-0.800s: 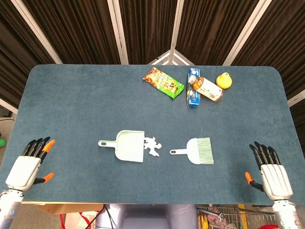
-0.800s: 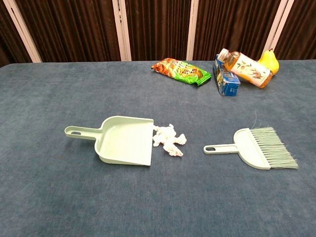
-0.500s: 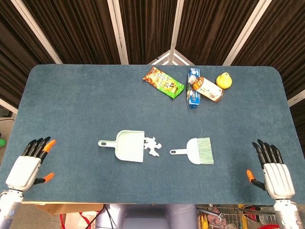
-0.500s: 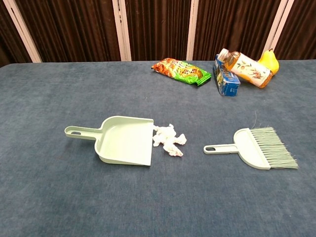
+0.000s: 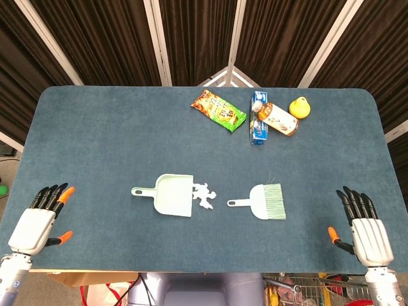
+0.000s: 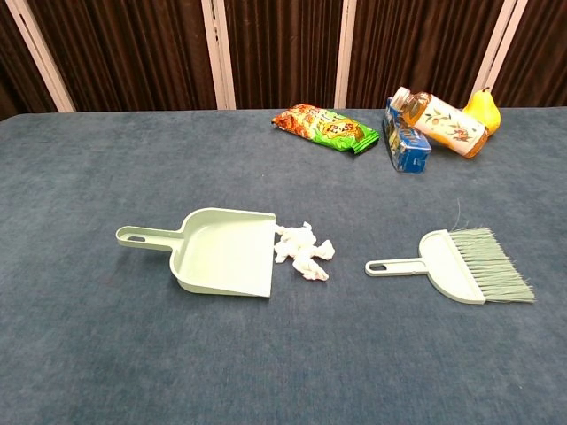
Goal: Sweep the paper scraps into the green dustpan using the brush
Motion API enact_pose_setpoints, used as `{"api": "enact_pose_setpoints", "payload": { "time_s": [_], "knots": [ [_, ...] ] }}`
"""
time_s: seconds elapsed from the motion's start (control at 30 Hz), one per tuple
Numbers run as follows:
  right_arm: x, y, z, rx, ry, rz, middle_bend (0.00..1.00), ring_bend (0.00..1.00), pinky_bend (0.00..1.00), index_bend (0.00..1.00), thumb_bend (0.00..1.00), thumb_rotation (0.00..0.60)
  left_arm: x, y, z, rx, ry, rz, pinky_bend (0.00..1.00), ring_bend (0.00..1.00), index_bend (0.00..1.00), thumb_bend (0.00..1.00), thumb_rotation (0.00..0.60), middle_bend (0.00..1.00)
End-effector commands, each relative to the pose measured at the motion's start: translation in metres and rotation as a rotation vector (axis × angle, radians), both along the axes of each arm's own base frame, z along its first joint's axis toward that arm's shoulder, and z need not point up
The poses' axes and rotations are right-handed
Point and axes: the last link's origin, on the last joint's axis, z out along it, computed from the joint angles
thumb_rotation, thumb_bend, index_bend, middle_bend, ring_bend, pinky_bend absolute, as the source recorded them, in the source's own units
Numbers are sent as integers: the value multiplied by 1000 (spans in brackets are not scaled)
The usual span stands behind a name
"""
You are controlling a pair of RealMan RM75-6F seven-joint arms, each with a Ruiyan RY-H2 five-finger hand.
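Note:
A pale green dustpan [image 5: 168,194] [image 6: 217,251] lies in the middle of the blue table, handle to the left, mouth to the right. White paper scraps [image 5: 204,194] [image 6: 303,250] lie at its mouth. A green brush [image 5: 263,201] [image 6: 459,264] lies further right, handle toward the scraps, bristles to the right. My left hand [image 5: 38,220] hovers near the table's front left corner, fingers spread and empty. My right hand [image 5: 364,227] is at the front right corner, fingers spread and empty. Neither hand shows in the chest view.
At the back of the table lie a snack bag [image 5: 219,110] [image 6: 325,126], a blue carton [image 5: 257,119] [image 6: 405,142], a drink bottle [image 5: 275,118] [image 6: 439,121] and a yellow pear-shaped fruit [image 5: 299,107] [image 6: 481,108]. Dark curtains hang behind the table.
My right hand has drifted slightly right and away from the table's front edge. The left hand, dustpan, scraps and brush have not moved.

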Motion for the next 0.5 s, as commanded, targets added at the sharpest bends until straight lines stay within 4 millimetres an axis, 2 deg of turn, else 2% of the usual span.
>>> {"api": "enact_pose_setpoints", "payload": {
  "time_s": [0.03, 0.17, 0.23, 0.33, 0.4, 0.5],
  "knots": [
    [0, 0, 0, 7, -5, -1, 0, 0, 0, 0, 356, 600, 1, 0, 0, -1, 2, -3, 0, 0, 0, 0, 600, 0],
    [4, -2, 0, 23, -27, 3, 0, 15, 14, 0, 356, 600, 1, -1, 0, -1, 1, -1, 0, 0, 0, 0, 600, 0],
    [17, -19, -2, 47, -61, 24, 27, 86, 87, 0, 356, 600, 0, -1, 0, -2, 0, 0, 0, 0, 0, 0, 600, 0],
    [30, -36, -7, 76, -104, 24, 201, 289, 320, 0, 357, 600, 0, -1, -1, -6, 1, 0, 0, 0, 0, 0, 600, 0],
    [38, -49, -12, 103, -111, 30, 373, 469, 501, 0, 356, 600, 0, -1, -1, -7, 2, 1, 0, 0, 0, 0, 600, 0],
    [53, -66, -24, 151, -114, 61, 566, 659, 642, 33, 357, 600, 0, 0, -1, -8, 4, 3, 0, 0, 0, 0, 600, 0]
  ]
}}
